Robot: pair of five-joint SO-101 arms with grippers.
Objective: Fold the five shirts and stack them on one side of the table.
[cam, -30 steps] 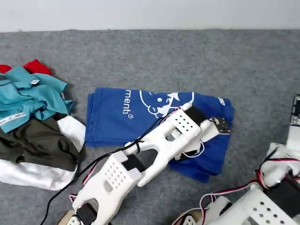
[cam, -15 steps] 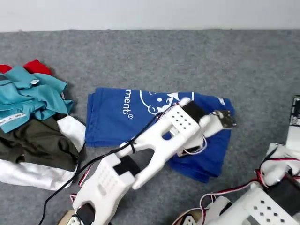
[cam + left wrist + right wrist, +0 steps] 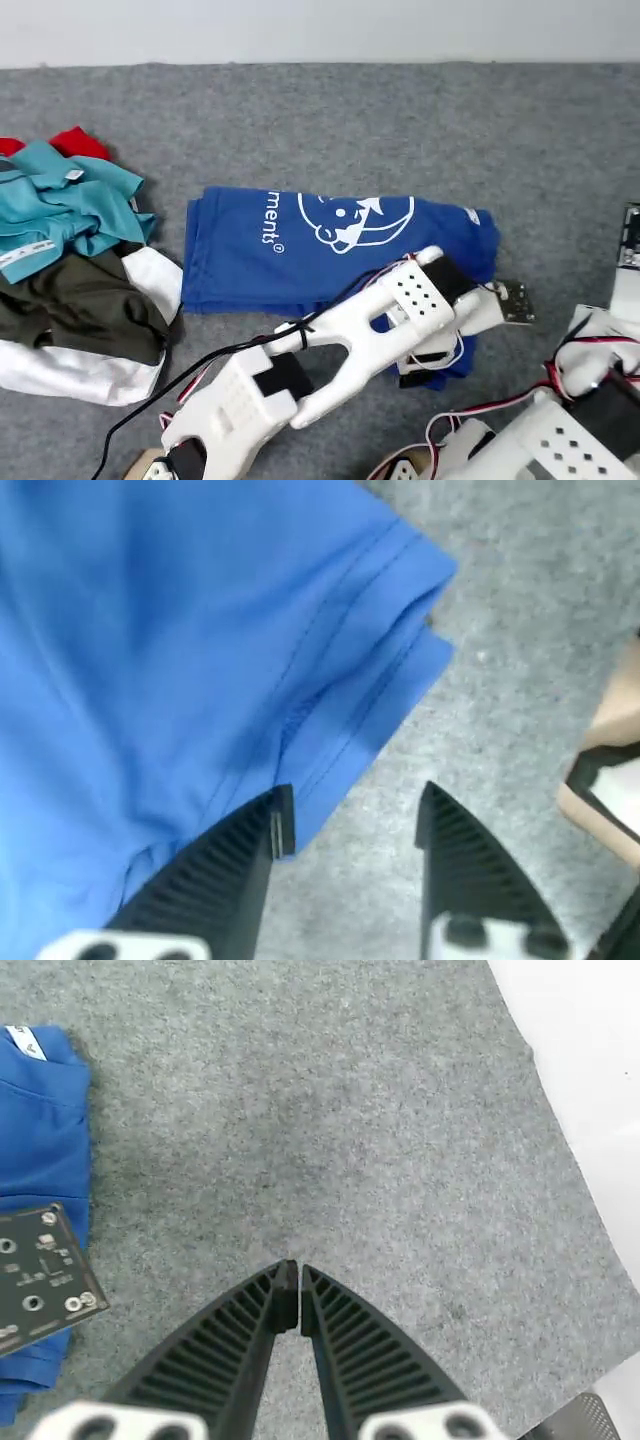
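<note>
1. The grey felt table (image 3: 350, 130) hasn't changed in the last second. There's still no folded stack on either side, so it looks like early days for this job.
2. The blue shirt (image 3: 300, 260) lies mid-table, part-folded into a wide band with its white print facing up. It hasn't shifted, but the print is now fully uncovered because the arm has swung clear of it.
3. The heap of unfolded shirts (image 3: 70, 270) is at the far left edge: teal and red on top, olive and white beneath. It's untouched and well apart from the blue one.
4. The left arm (image 3: 330, 335) is the mover. It has slid off the shirt's middle, towards the near right corner.
5. The left gripper (image 3: 350, 815) is about half open with nothing held. One finger is over the blue hem at that corner and the other is over bare felt. I'd say it's lining up to pinch the corner for the next fold.
6. The right gripper (image 3: 290, 1285) is pinched together on nothing, over bare felt well to the right of the shirt.
</note>
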